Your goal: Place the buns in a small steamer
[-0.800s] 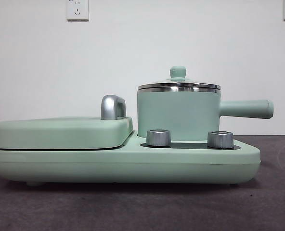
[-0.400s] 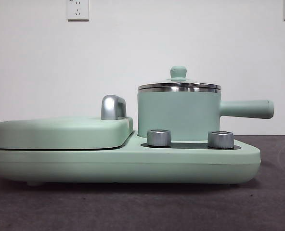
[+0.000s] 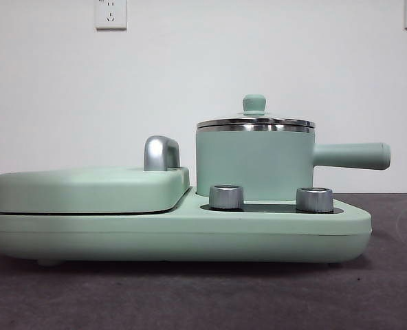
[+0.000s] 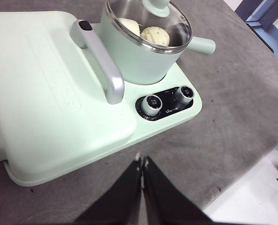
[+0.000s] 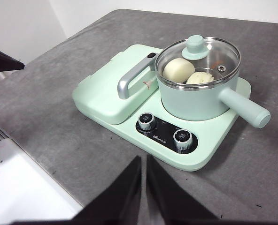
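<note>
The small steamer (image 3: 255, 163) stands on the right half of the mint-green cooker, its glass lid (image 5: 200, 54) on and its straight handle (image 3: 351, 155) pointing right. Through the lid I see both buns inside: the smooth round one (image 5: 178, 69) and the ridged one (image 5: 200, 78); they also show in the left wrist view, smooth bun (image 4: 129, 26) and ridged bun (image 4: 154, 36). My left gripper (image 4: 142, 161) hovers shut and empty above the table in front of the cooker. My right gripper (image 5: 143, 161) is likewise shut and empty, back from the knobs.
The flat griddle cover (image 3: 86, 189) with a chrome handle (image 3: 161, 152) fills the cooker's left half. Two metal knobs (image 3: 226, 196) (image 3: 314, 199) sit in front of the steamer. Grey table (image 5: 59, 117) surrounds the cooker; its edge lies close behind both grippers.
</note>
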Robot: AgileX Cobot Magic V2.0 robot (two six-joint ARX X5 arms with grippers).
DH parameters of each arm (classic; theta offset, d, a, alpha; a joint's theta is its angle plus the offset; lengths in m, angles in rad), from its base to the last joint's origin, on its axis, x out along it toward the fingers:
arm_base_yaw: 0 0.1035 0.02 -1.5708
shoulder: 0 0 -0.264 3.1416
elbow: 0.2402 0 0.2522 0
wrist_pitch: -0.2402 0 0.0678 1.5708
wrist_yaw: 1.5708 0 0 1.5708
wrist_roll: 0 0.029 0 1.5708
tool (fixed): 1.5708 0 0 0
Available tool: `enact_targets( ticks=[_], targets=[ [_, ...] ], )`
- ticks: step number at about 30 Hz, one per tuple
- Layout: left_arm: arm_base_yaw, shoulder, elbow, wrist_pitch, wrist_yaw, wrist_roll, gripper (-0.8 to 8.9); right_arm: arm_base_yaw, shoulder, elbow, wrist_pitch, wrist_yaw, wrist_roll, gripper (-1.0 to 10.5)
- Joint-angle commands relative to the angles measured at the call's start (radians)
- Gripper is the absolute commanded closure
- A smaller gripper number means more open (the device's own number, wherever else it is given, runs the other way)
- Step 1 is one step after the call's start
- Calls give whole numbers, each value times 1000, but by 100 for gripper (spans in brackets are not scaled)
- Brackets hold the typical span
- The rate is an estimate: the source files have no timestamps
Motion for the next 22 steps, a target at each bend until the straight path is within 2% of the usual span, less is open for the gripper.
enact_targets(
  ticks=[1, 4, 8, 13, 16, 20, 22],
  targets=[
    [-7, 4, 10, 11, -3, -8, 807, 6, 1, 3, 12, 0, -8, 931],
    [-7, 3, 8, 20, -2, -8, 807, 6, 1, 3, 12, 0, -8, 931],
    [62, -40, -59, 115, -2, -6, 807, 6, 1, 3, 12, 0, -8, 931],
    [262, -177, -302, 416, 1, -4, 807, 6, 1, 3, 12, 0, -8, 931],
    [400, -286, -453, 532, 1, 24, 807, 6, 1, 3, 12, 0, -8, 931],
    [553, -431, -616, 557, -10, 50, 807, 6, 1, 3, 12, 0, -8, 931],
    [598, -481, -663, 539, -16, 102, 807, 6, 1, 3, 12, -1, -8, 931]
  ],
)
